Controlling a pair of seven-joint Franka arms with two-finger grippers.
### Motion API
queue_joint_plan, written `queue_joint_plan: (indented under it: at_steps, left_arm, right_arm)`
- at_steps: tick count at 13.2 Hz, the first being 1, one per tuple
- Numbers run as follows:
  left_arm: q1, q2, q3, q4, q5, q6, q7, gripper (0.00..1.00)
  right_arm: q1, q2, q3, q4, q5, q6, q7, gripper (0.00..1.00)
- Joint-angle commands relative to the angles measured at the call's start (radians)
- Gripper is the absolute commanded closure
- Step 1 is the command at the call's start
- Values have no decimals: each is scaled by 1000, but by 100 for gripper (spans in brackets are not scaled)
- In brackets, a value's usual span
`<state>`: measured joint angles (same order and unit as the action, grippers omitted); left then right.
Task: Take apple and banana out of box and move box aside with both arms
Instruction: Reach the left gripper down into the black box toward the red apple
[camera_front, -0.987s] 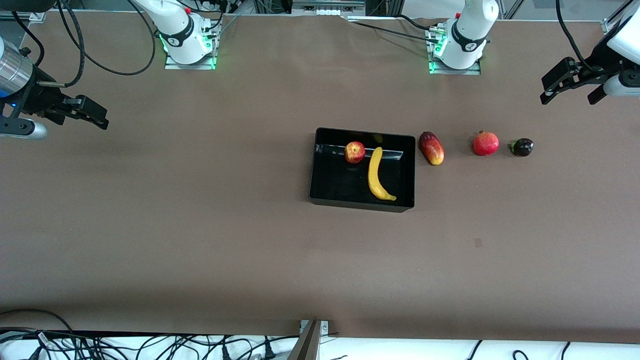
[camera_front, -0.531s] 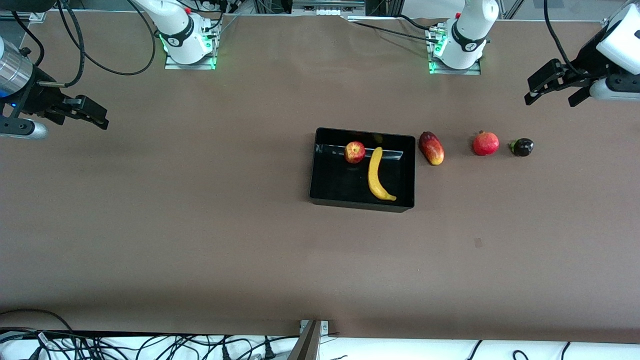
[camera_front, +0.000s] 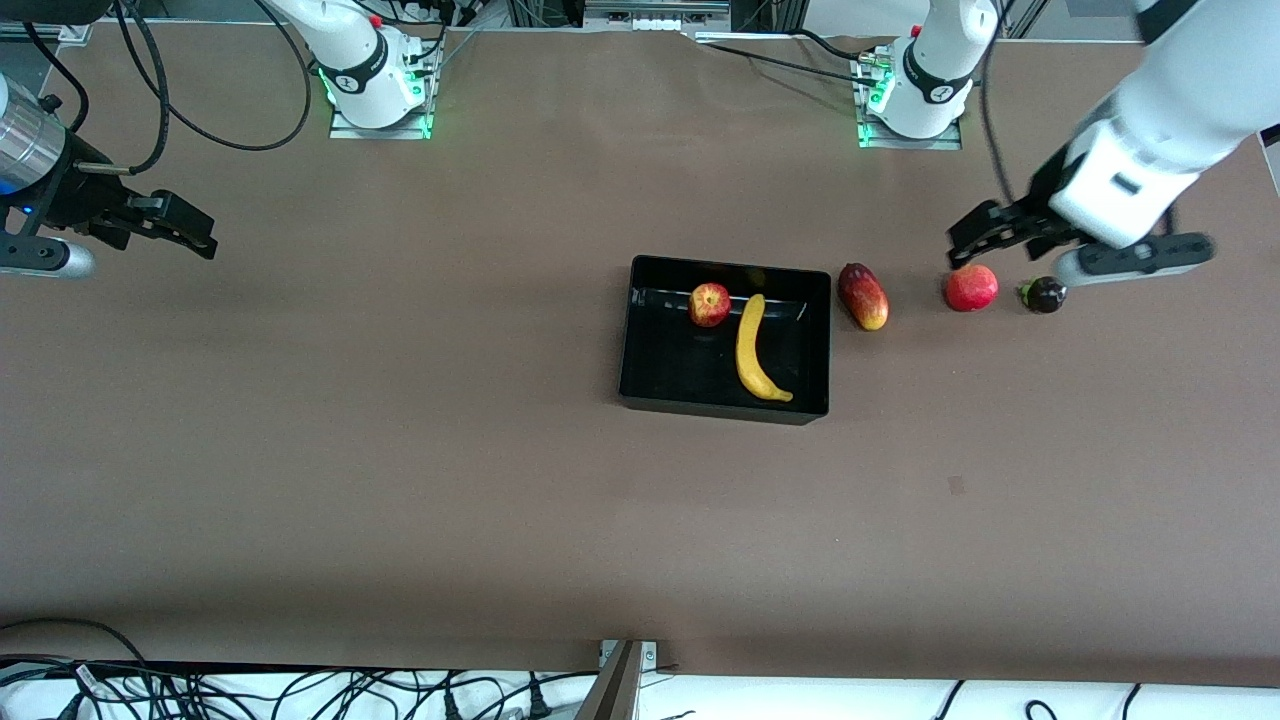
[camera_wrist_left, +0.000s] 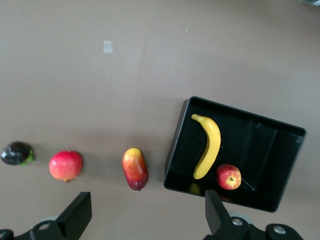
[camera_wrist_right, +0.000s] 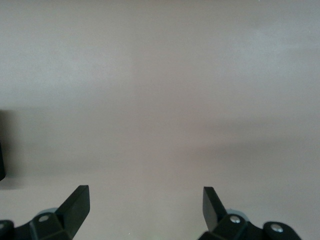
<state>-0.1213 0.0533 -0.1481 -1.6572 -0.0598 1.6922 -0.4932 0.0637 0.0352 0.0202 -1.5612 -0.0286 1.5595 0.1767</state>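
Note:
The glossy black box (camera_front: 640, 340) sits at mid-table. In it lie the red-yellow apple (camera_front: 709, 304) and the long yellow banana (camera_front: 752, 348). The left wrist view shows the box (camera_wrist_left: 285, 165), banana (camera_wrist_left: 208, 145) and apple (camera_wrist_left: 228, 176) too. My left gripper (camera_front: 985, 240) is open and empty, in the air over the table beside the pomegranate (camera_front: 971, 288), toward the left arm's end. My right gripper (camera_front: 185, 232) is open and empty, waiting over bare table at the right arm's end.
A red-yellow mango-like fruit (camera_front: 863, 296), the pomegranate and a dark purple fruit (camera_front: 1044, 294) lie in a row beside the box toward the left arm's end; they also show in the left wrist view. Cables hang along the table's front edge.
My left arm has swung in from the table's end and down toward the row of fruits, its gripper now by the pomegranate. The right arm and all objects have not moved.

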Motion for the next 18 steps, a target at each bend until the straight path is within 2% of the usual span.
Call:
queue_joint_plan:
  at_steps: [1, 8, 10, 18]
  left_arm:
    - [-101, 103, 7, 11, 83, 46, -201, 0]
    - [-208, 302, 7, -7, 83, 253, -531, 0]
    - [-234, 321, 7, -47, 84, 323, -565, 0]
    - [-267, 362, -1, -53, 93, 379, -648, 0]
  right_arm:
    - [-12, 3, 12, 17, -10, -18, 1, 0]
    - [-8, 3, 17, 17, -10, -16, 1, 0]
    - [-8, 3, 17, 18, -10, -16, 1, 0]
    - [-8, 3, 17, 18, -10, -15, 1, 0]
